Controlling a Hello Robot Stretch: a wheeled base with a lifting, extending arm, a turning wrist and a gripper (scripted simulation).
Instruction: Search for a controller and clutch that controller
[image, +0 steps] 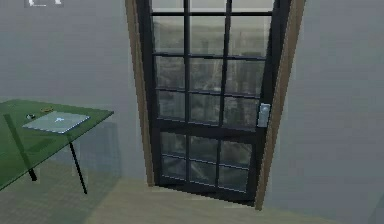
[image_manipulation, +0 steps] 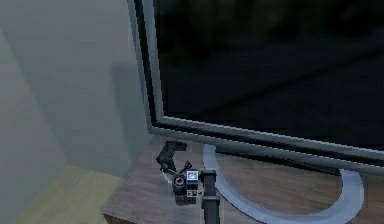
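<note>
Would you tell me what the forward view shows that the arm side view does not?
Forward view: a paned glass door and a green table bearing a flat pale thing. Arm side view: a large dark screen on a curved stand atop a wooden surface, with the gripper near the stand. Both: pale grey wall.

Dim, even light; the door (image: 205, 95) panes and the screen (image_manipulation: 270, 60) stay dark.
</note>
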